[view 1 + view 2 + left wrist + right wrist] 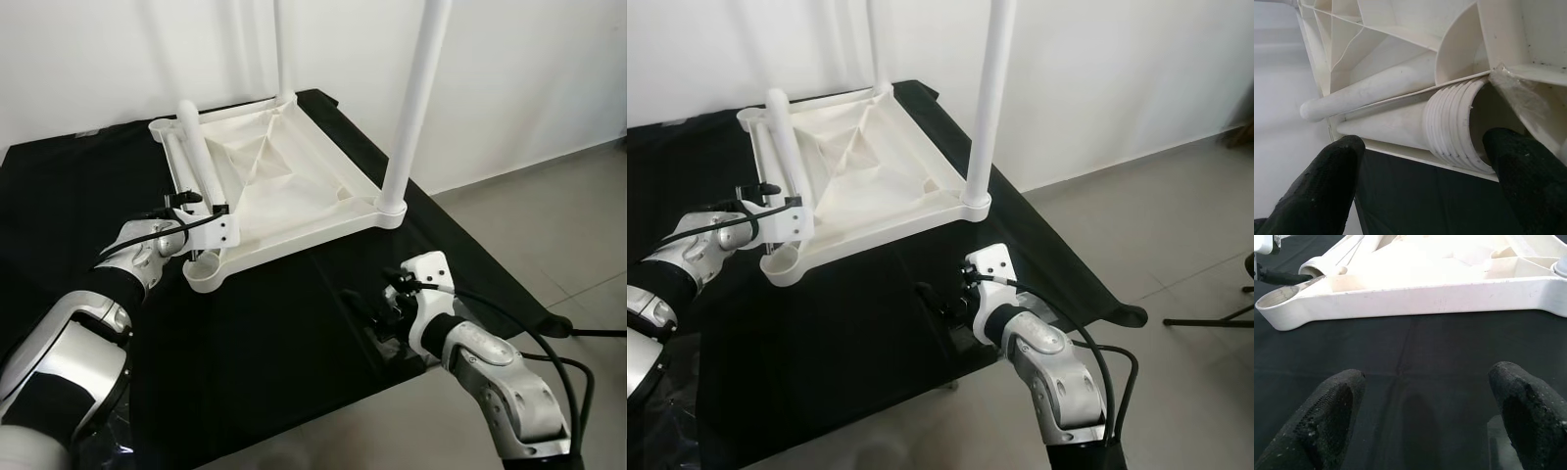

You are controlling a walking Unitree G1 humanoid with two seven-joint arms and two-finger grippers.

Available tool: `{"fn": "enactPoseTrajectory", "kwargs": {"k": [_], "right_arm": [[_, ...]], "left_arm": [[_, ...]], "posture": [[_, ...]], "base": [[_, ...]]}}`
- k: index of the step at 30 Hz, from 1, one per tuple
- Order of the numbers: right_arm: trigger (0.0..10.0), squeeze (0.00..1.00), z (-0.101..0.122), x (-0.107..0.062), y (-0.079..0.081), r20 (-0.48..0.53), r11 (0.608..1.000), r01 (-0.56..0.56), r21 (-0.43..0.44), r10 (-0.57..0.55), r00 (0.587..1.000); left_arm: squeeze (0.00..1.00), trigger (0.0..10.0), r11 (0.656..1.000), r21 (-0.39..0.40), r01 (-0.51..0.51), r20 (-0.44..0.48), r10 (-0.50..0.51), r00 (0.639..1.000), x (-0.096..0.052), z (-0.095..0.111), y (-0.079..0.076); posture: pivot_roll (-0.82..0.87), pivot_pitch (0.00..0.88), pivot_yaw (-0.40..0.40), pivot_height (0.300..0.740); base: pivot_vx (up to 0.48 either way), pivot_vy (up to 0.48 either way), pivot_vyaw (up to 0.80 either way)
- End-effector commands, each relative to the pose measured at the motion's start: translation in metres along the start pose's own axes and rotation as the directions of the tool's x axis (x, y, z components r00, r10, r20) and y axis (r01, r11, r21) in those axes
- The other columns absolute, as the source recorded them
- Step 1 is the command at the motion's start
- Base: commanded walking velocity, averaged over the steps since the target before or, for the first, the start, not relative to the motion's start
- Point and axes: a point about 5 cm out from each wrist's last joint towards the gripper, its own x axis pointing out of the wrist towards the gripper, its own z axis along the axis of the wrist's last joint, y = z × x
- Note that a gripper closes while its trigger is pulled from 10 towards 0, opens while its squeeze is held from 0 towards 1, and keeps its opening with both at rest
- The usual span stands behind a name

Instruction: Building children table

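the loose leg (196, 147) lies in the upturned tabletop (323, 211), long axis running far to near. left gripper (1425, 161) gapes wide around its threaded near end; right gripper (1422, 416) spread, empty.

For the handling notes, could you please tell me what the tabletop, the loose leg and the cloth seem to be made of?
Tabletop: likely moulded plastic, matt off-white, with ribs underneath. Loose leg: apparently the same plastic, moulded screw thread at its end, slightly scuffed. Cloth: seemingly black matt fabric, draped over the edge.
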Motion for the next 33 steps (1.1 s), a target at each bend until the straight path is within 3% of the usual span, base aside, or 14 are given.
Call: {"fn": "enactPoseTrajectory", "kwargs": {"k": [1,5,14,33], "right_arm": [[10.0,0.0,0.0,0.001,0.002,-0.002,1.0,-0.003,0.01,0.003,1.0],[10.0,0.0,0.002,0.003,0.004,0.005,1.0,-0.005,0.011,0.005,1.0],[10.0,0.0,0.008,0.006,0.006,0.031,1.0,0.006,0.013,-0.006,0.999],[10.0,0.0,0.015,0.009,0.011,0.057,1.0,0.018,0.011,-0.019,0.998]], "left_arm": [[0.0,10.0,1.0,-0.003,0.017,-0.047,-0.017,0.999,-0.003,-0.013,-0.001],[0.0,10.0,0.997,-0.068,-0.024,-0.021,0.022,1.0,0.001,-0.003,0.003],[0.0,10.0,0.991,-0.104,-0.087,-0.057,0.082,0.995,0.007,0.012,0.01],[0.0,10.0,0.961,-0.04,-0.273,-0.156,0.264,0.952,0.009,0.017,0.023]], "posture": [[-0.08,0.113,0.004,0.74],[-0.08,0.112,0.007,0.74],[-0.09,0.111,0.016,0.74],[-0.13,0.116,0.034,0.74]], "base": [[0.0,0.0,0.0],[0.0,0.0,0.0],[0.0,0.0,0.0],[0.0,0.0,0.0]]}}
